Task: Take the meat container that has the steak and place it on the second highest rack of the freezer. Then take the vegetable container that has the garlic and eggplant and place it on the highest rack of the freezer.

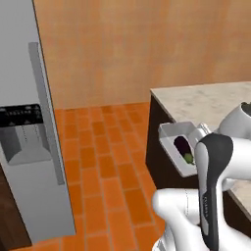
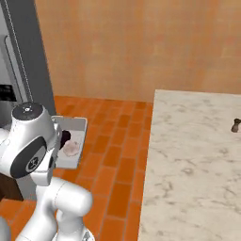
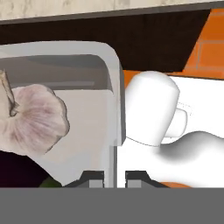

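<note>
The vegetable container (image 1: 172,139), a shallow white tray with rounded corners, hangs in the air off the dark front edge of the worktop (image 1: 211,100), above the orange tiled floor (image 1: 105,162). In the left base view it sits at about 3 o'clock, and the eggplant (image 1: 182,145) lies in it as a glossy, near-black purple oblong with a green end at its 5 o'clock tip. That view hides the garlic behind the arm. The right base view shows the same tray (image 2: 74,141) from the other side, at about 9 o'clock, with the garlic (image 2: 71,148) as a pale pink, rounded bulb and only a dark sliver of the eggplant (image 2: 65,137) at the arm's edge.

The hand view brings the garlic (image 3: 33,118) close: whitish-pink, faintly veined, with a dry tan stalk at its 10 o'clock side. It rests on the tray's smooth floor inside the thick, rounded rim (image 3: 114,100). The gripper (image 3: 115,177) has its two small dark fingers (image 3: 92,178) close on either side of that rim wall, pinching it.

The freezer (image 1: 29,122) stands at 9 o'clock in the left base view, a tall matte grey slab with a long vertical bar handle and a dark dispenser panel, well apart from the tray. The worktop is pale veined marble, and a small dark object (image 2: 236,125) too small to identify sits on it at 3 o'clock in the right base view.
</note>
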### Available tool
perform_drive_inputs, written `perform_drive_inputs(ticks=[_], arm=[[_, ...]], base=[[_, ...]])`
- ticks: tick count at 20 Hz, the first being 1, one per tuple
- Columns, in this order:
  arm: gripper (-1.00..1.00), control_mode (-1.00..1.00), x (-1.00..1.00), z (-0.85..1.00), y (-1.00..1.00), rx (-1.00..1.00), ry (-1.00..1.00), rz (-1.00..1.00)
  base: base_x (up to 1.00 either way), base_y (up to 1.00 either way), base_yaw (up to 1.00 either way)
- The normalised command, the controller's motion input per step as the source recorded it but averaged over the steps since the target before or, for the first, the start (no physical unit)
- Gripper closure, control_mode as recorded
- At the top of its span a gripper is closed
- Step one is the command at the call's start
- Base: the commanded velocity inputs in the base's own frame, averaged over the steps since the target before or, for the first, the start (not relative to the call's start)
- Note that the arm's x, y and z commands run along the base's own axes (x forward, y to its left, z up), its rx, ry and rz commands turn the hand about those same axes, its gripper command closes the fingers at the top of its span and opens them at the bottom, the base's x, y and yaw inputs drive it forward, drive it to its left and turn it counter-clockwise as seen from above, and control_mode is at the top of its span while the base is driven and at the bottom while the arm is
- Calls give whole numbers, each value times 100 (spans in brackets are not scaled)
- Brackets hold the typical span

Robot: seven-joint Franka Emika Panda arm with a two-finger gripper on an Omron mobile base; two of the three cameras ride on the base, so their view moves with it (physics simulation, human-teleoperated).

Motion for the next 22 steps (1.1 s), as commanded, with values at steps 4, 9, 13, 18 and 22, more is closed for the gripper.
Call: perform_drive_inputs(ticks=[4, 9, 13, 18, 22], arm=[[100, 100, 0, 0, 0, 0, 0, 0], [100, 100, 0, 0, 0, 0, 0, 0], [100, 100, 0, 0, 0, 0, 0, 0], [100, 100, 0, 0, 0, 0, 0, 0], [100, 100, 0, 0, 0, 0, 0, 0]], base=[[100, -15, -1], [100, -10, 0], [100, -36, 0], [100, -43, -1], [100, -33, -3]])
